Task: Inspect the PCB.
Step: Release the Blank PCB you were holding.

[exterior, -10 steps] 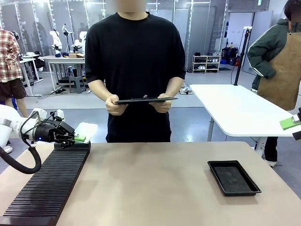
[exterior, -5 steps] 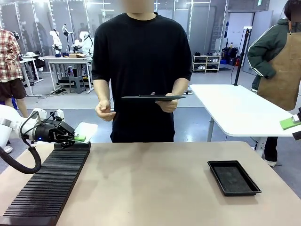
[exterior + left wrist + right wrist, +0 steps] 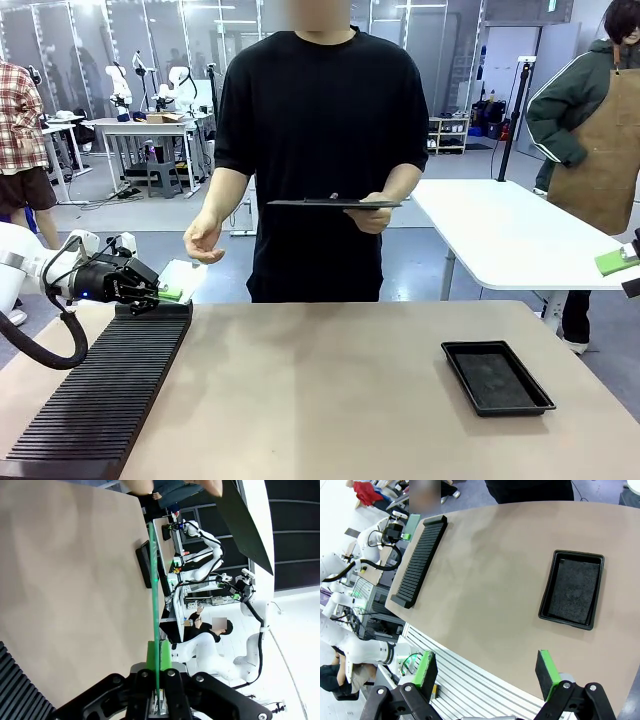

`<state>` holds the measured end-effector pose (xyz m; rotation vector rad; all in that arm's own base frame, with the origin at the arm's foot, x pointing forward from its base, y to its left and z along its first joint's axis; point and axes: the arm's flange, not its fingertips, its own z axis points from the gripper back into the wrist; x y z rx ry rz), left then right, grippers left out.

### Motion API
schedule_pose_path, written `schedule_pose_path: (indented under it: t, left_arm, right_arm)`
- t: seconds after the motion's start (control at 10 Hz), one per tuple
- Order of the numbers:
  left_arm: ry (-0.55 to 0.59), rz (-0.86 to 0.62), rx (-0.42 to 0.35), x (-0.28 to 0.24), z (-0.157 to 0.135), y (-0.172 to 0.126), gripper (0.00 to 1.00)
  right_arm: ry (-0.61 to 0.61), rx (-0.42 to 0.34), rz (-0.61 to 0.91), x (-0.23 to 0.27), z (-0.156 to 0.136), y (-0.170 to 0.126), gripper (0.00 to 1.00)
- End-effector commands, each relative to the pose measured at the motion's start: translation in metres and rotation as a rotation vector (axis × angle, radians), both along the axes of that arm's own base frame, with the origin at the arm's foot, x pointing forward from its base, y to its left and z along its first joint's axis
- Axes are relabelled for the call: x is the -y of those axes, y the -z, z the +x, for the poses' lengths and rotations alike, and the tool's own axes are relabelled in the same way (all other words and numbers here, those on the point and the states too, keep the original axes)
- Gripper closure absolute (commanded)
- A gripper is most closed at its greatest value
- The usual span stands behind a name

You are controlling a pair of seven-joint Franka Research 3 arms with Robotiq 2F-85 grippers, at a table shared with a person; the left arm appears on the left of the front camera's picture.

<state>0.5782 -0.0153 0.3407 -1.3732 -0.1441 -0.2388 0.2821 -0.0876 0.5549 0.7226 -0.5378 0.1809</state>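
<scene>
Green PCB (image 3: 153, 580) edge-on in the clamped left pincer (image 3: 159, 654); right pincer (image 3: 486, 672) wide apart, empty.

You've got the rack (image 3: 100, 390) lower left of the front frame, on the surface (image 3: 320, 400), running from near edge to far. Left hand (image 3: 158, 293) sits at its far end, mid left, PCB (image 3: 154, 595) clamped in it. Tray (image 3: 497, 377) lower right, well apart. Person (image 3: 320, 150) behind the surface, upper centre, clipboard (image 3: 335, 203) in front of them.

Green PCB (image 3: 154, 595), blk tray (image 3: 497, 378), blk ribbed rack (image 3: 100, 400), tan table (image 3: 330, 400).
</scene>
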Motion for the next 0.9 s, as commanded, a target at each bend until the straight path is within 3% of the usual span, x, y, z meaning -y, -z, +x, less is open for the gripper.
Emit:
schedule_pose_path:
  t: [0.0, 0.8]
  left_arm:
    - [0.017, 0.001, 0.016, -0.0015, -0.0024, 0.0002, 1.00]
    - [0.017, 0.001, 0.016, -0.0015, -0.0024, 0.0002, 1.00]
  right_arm:
    - [-0.013, 0.012, 0.002, 0.0016, -0.0002, 0.0004, 0.00]
    - [-0.013, 0.012, 0.002, 0.0016, -0.0002, 0.0004, 0.00]
